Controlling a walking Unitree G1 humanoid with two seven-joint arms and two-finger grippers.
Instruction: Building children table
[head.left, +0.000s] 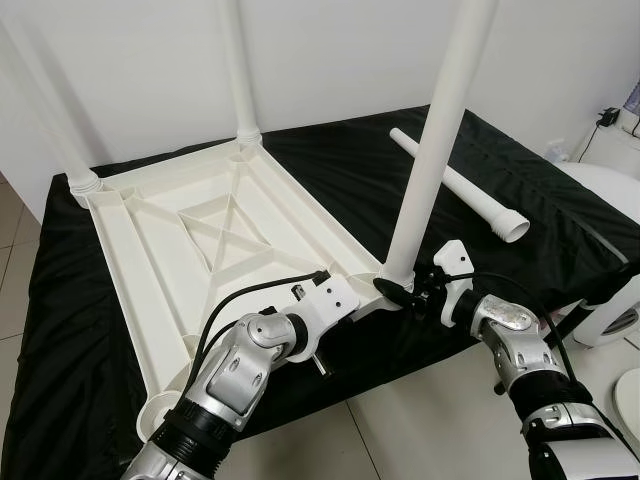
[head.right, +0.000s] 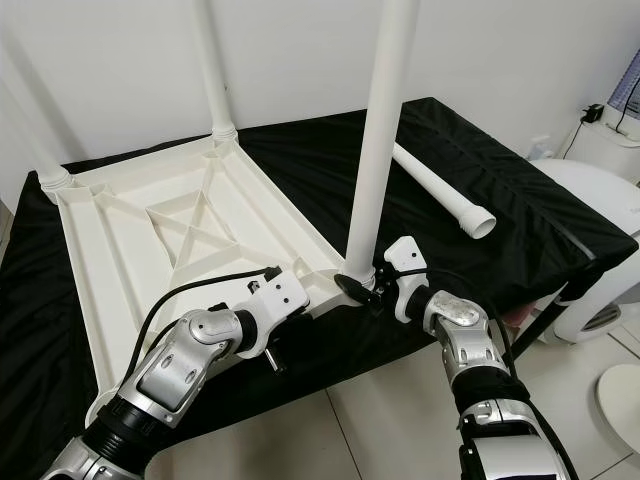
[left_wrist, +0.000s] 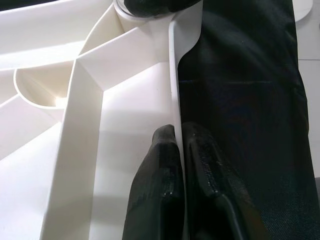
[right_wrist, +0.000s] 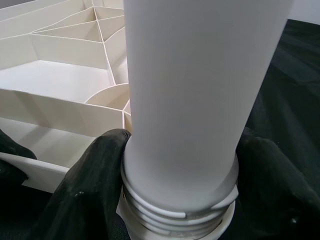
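A white plastic table top (head.left: 200, 240) lies upside down on a black cloth (head.left: 340, 170). Two white legs (head.left: 240, 70) stand upright in its far corners. A third leg (head.left: 430, 150) stands in the near right corner socket. My right gripper (head.left: 397, 289) is shut around that leg's threaded base, with its black fingers (right_wrist: 90, 180) on either side. My left gripper (left_wrist: 177, 131) is shut on the table top's thin rim (left_wrist: 172, 75), just left of that corner. A loose white leg (head.left: 460, 185) lies on the cloth to the right.
The cloth-covered surface ends close in front of me, with tiled floor (head.left: 420, 420) below. A white rounded object (head.left: 610, 190) stands at the right. A white wall backs the scene. The table top's near left corner socket (head.left: 160, 410) sits by my left arm.
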